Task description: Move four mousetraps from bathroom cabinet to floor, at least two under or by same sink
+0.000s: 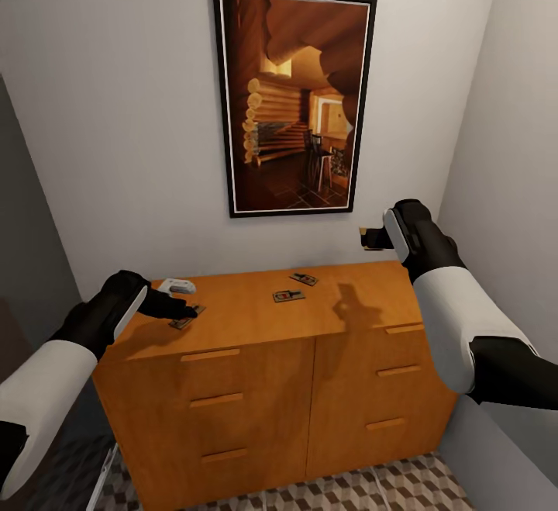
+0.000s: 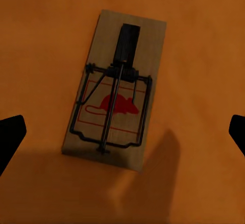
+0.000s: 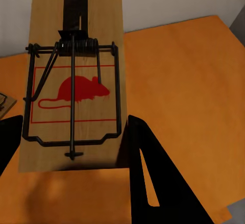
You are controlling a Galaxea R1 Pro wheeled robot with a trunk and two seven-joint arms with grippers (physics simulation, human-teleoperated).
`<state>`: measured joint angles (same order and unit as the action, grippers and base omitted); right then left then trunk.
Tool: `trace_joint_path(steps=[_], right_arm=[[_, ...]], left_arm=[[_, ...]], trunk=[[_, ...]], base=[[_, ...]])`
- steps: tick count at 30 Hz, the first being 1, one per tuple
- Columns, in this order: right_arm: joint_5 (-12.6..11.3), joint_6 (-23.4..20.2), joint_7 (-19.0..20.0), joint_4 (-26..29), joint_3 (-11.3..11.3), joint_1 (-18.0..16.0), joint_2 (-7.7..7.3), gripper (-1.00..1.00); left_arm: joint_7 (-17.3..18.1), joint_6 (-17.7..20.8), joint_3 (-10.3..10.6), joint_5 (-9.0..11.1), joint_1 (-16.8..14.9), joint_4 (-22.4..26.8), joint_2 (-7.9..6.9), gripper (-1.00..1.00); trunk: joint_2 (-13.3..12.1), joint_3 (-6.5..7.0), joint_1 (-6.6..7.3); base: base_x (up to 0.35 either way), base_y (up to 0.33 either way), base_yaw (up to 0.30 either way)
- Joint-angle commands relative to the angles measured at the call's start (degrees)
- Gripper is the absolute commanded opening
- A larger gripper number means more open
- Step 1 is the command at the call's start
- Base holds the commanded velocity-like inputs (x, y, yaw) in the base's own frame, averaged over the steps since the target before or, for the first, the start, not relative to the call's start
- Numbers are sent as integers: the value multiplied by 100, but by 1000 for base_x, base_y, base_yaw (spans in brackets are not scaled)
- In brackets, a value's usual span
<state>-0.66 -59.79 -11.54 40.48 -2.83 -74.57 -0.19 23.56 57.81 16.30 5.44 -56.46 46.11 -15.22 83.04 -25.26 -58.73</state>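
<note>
Right gripper [image 3: 71,155]: we see its black fingers pinching a flat tan wooden mousetrap with a red mouse print [image 3: 76,76], lifted above the orange-brown wooden cabinet [image 1: 256,356].
Left gripper [image 2: 122,137]: spread wide, hovering over a second mousetrap [image 2: 115,89] lying on the cabinet top's left end, not touching it.
Head view: we find two more traps [image 1: 288,295] [image 1: 304,279] mid-top, a small white object [image 1: 178,286] beside the left gripper, a framed cabin picture [image 1: 294,100] on the wall, and cube-patterned floor tiles [image 1: 356,492].
Wrist views: they alone show the wire bars.

Orange-brown cabinet [image 1: 256,387] stands on cube-patterned floor [image 1: 372,488]; on its top lie three mousetraps [image 1: 288,295] and a small white object [image 1: 180,286] near the left edge.
</note>
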Motion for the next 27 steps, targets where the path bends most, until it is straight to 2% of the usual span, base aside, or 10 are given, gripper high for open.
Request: trace_joint_path(steps=[1, 6, 9, 17, 27], right_arm=[[-22, -21, -22, 4, -7, -5, 2, -100], [-22, -21, -16, 4, -1, -5, 2, -100], [122, -21, -11, 102, -17, -5, -38, -100], [85, -21, -11, 165, 0, -5, -43, -100], [72, -21, 3, 229, 3, -5, -95, -100]], left_arm=[[-27, 28, 23, 54, -6, 5, -7, 100], [-27, 40, 30, 55, -6, 4, -7, 100], [11, 13, 26, -27, -104, 102, -37, 100], [-82, -10, 30, 26, -104, 69, -15, 100], [-105, 13, 27, 48, -102, 297, 15, 100]], trunk=[[4, -7, 0], [4, -7, 0], [4, -7, 0], [4, -7, 0], [4, -7, 0]], base=[[0, 0, 0], [0, 0, 0], [0, 0, 0], [0, 0, 0], [0, 0, -2]])
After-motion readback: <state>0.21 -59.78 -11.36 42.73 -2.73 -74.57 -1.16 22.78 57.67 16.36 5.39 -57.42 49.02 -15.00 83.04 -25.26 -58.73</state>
